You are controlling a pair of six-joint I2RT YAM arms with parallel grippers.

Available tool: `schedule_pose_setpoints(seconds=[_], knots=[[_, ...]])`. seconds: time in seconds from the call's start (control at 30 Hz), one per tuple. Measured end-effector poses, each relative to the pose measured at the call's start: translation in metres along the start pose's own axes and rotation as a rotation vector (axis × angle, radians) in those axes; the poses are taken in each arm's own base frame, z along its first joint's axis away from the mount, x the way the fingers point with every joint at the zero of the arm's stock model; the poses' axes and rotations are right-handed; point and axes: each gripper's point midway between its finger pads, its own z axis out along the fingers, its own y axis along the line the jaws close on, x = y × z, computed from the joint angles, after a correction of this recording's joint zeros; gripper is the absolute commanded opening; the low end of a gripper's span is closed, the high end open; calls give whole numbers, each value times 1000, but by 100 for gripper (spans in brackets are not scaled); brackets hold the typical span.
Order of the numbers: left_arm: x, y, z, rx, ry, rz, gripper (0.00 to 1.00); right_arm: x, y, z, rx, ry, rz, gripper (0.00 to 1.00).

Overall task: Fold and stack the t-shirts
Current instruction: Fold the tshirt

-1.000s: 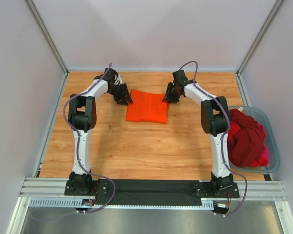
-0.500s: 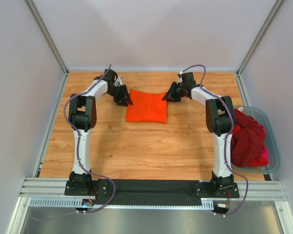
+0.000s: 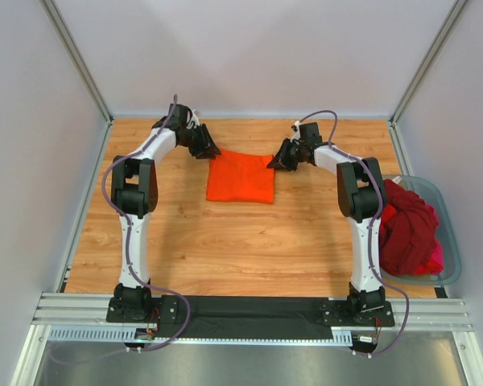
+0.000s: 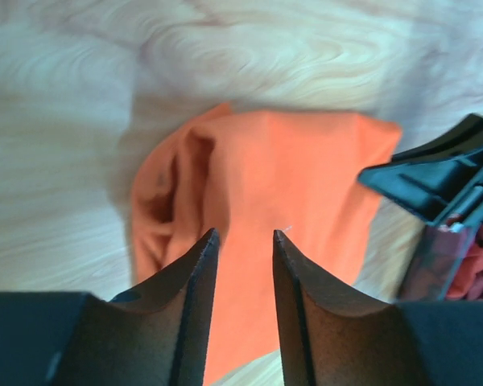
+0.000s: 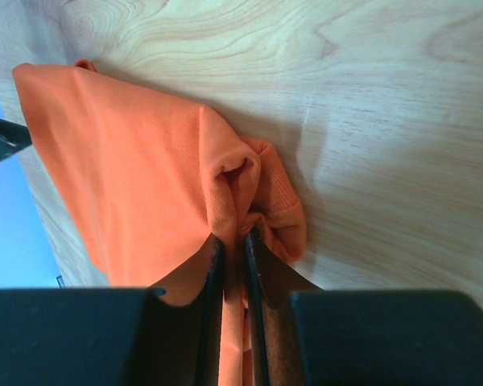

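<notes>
A pale wooden table fills a booth with plain whitish walls, slanted metal posts at the corners and a grooved metal rail along the near edge. The orange t-shirt lies folded into a rough square at the far middle of the table, between the two arms. A grey-blue tub sits at the table's right edge, holding a heap of dark red cloth with a bit of pink cloth showing at its near side. The right arm covers the tub's left side, and how many garments make up the heap cannot be told. From above, both tools are too small to judge their fingers. The wrist cameras settle it. The left gripper is at the shirt's far left corner; its own view shows the fingers standing apart over the cloth, orange visible in the gap, with nothing clamped. The right gripper is at the far right corner; its view shows the fingers drawn nearly together on a bunched fold of the shirt's edge, pinching it. Only the wrist views reveal the loose, puckered layers along both side edges, which look flat from overhead.
</notes>
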Motion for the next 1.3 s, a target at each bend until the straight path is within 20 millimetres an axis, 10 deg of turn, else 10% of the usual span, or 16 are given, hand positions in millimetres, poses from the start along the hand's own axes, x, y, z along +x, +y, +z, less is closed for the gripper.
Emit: schedule_pose_setpoints(seconds=[0.57,1.03,1.3], knots=[[-30,-23,8,110,-93,37,34,0,-1,0,-2,3,-30,11],[-38,19,44,56,-86,-7,35,-3,-2,0,-122,32,-21,14],[-41,15,38,51,-92,-15,40,-13,-6,-9,-127,39,7,40]])
